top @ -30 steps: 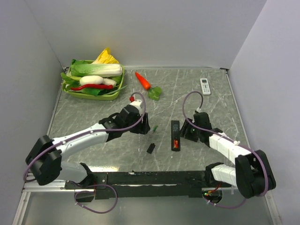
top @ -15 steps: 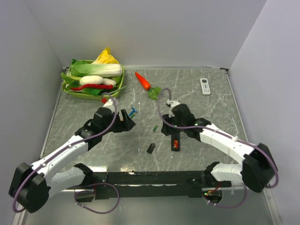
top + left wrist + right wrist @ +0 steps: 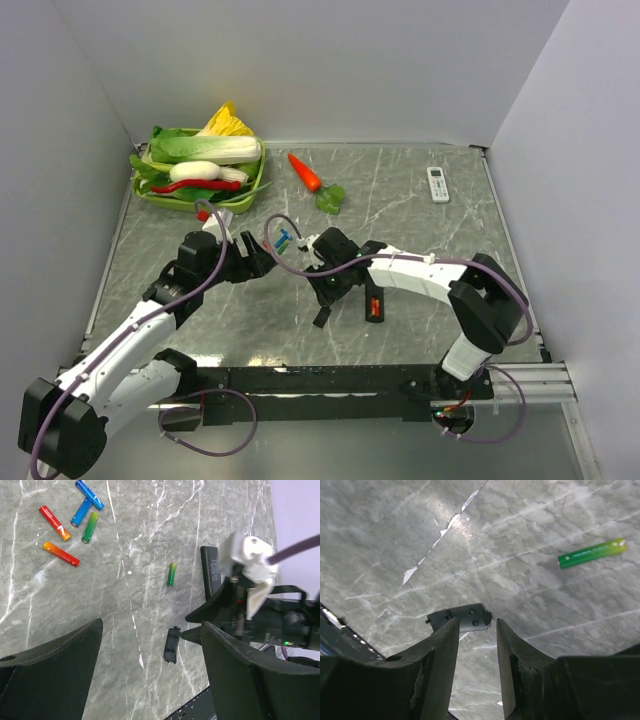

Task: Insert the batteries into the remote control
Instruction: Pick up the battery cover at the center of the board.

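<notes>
The black remote control lies face down at mid-table, two orange batteries in its open compartment; it also shows in the left wrist view. Its loose black cover lies to the left of it. My right gripper hovers just over the cover, jaws slightly apart and empty. One green battery lies alone. Several red, orange, green and blue batteries lie in a cluster. My left gripper is wide open and empty, left of the cluster.
A green tray of toy vegetables stands at the back left. An orange carrot and a green leaf lie behind the batteries. A white remote lies at the back right. Walls close in three sides.
My right arm swung left across the black remote to above the loose cover. My left arm drew back to the left, uncovering the battery cluster.
</notes>
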Tool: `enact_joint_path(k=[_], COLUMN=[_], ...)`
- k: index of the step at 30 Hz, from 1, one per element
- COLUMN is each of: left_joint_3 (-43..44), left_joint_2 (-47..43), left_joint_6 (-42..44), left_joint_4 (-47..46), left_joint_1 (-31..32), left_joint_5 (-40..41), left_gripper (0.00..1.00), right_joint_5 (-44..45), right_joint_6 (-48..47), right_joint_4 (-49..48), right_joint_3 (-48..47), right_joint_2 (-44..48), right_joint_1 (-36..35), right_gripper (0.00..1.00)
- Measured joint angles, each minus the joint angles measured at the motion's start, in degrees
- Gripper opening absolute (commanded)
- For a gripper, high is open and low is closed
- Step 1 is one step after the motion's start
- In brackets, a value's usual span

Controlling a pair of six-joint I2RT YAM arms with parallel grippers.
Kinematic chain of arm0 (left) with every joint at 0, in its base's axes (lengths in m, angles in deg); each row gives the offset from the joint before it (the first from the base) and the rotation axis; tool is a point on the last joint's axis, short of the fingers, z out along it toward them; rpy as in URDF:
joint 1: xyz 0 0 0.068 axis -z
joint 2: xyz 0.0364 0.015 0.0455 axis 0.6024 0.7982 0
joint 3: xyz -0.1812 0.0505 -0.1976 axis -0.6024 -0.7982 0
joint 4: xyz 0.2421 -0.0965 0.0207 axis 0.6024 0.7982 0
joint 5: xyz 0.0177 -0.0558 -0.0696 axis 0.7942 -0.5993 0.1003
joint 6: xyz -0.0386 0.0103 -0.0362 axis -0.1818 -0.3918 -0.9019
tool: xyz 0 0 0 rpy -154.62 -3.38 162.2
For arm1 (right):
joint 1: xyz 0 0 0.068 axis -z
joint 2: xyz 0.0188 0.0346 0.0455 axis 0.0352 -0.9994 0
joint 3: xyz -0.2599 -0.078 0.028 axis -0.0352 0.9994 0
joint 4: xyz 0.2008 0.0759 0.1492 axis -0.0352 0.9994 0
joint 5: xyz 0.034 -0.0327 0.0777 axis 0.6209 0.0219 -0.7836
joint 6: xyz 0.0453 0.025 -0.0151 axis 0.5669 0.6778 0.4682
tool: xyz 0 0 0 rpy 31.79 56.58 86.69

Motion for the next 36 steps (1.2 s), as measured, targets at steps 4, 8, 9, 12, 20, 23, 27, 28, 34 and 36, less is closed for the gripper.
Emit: enact_joint_path(k=[4,8,9,12,20,23,27,28,34,36], left_joint_3=[0.00,-0.20,-0.20,-0.22,-0.31,-0.50,-0.61,-0.61,-0.61,-0.59], left_joint_2=[0.07,0.59,0.90,1.51,2.62,3.06,3.67,3.78,7.02,9.07], left_joint_6=[0.00,-0.02,-0.02,-0.02,-0.87,-0.96,-0.98,-0.96,-1.01,-1.49], left_joint_4=[0.07,-0.31,-0.33,-0.39,-1.75,-2.49,-3.34,-3.69,-8.59,-11.37], left_joint_1=[-0.35,-0.50,-0.57,-0.63,-0.92,-1.03,-1.27,-1.38,-2.19,-2.25], left_joint_5=[-1.03,-1.86,-2.16,-2.71,-5.09,-6.27,-8.00,-8.94,-17.44,-22.40], left_gripper=[0.84,0.84,0.84,0.84,0.84,0.84,0.84,0.84,0.87,0.87], right_joint_5=[0.90,1.03,0.96,0.76,0.81,0.79,0.72,0.81,1.99,2.08], right_joint_6=[-1.11,-2.29,-2.64,-3.30,-5.20,-6.10,-7.37,-7.74,-11.41,-13.22], right_joint_4=[1.66,3.19,3.45,3.85,3.58,3.39,2.25,1.46,-3.58,-6.29], right_joint_3=[-0.85,-1.20,-1.31,-1.36,-1.36,-1.36,-1.03,-0.48,5.81,7.21], right_joint_2=[-2.36,-4.37,-4.83,-5.44,-5.90,-5.90,-5.44,-4.83,9.01,15.23], right_joint_1=[-0.66,-1.07,-1.20,-1.57,-1.79,-1.81,-1.88,-1.88,-1.90,-1.90], right_gripper=[0.43,0.40,0.40,0.34,0.06,0.00,0.00,0.00,0.00,0.00])
